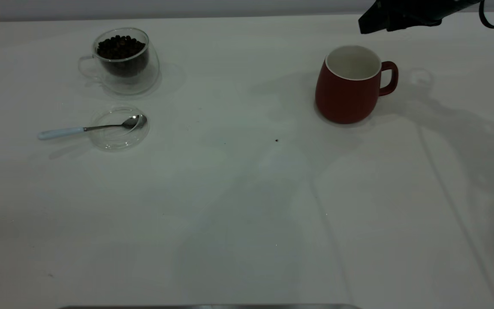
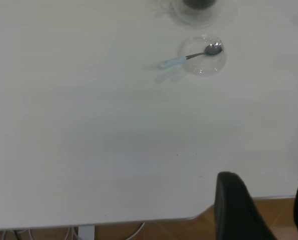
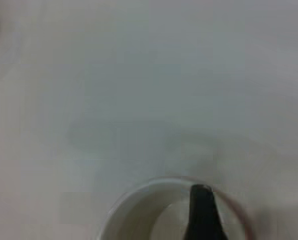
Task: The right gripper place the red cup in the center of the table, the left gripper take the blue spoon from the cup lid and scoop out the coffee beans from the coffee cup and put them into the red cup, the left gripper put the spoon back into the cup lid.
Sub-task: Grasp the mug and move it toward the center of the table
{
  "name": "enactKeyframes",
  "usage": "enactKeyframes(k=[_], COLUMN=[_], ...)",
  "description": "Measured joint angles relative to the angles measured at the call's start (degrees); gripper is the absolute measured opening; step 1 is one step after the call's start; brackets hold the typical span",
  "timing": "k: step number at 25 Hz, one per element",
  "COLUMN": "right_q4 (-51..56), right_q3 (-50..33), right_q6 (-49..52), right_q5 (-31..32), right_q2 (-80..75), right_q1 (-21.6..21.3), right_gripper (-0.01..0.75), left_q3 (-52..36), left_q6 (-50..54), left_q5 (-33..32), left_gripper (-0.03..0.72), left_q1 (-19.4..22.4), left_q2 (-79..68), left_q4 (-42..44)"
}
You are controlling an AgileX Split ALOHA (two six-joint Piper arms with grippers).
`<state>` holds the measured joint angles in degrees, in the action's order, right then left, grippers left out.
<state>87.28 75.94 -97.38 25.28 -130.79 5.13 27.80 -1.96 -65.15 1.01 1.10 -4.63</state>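
Note:
The red cup (image 1: 350, 88) stands upright and empty on the table (image 1: 247, 206), right of centre, with its handle to the right. My right gripper (image 1: 395, 18) hangs above and behind it; the right wrist view looks down on the cup's white rim (image 3: 138, 200). The coffee cup (image 1: 120, 62) with coffee beans (image 1: 120, 47) stands at the back left. In front of it the cup lid (image 1: 118, 128) holds the blue spoon (image 1: 92, 128), whose handle points left. My left gripper (image 2: 269, 210) is open and empty at the table's edge, far from the lid (image 2: 201, 62) and the spoon (image 2: 189, 57).
A single dark speck (image 1: 276, 140) lies on the table near the centre. In the left wrist view the table's rounded edge (image 2: 189, 217) shows, with wooden floor beyond it.

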Motion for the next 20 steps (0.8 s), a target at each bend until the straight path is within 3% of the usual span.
enactKeyframes(k=[20], right_q4=[-2.41], right_q3=[0.81], right_q6=[-0.07], right_q5=[0.77], right_q2=[-5.85], right_q1=[2.34], right_gripper=[0.551], left_q3=[0.00], left_q6=[0.00], left_q5=[0.00], left_gripper=[0.350], left_q1=[0.00], left_q2=[0.00], left_q4=[0.00])
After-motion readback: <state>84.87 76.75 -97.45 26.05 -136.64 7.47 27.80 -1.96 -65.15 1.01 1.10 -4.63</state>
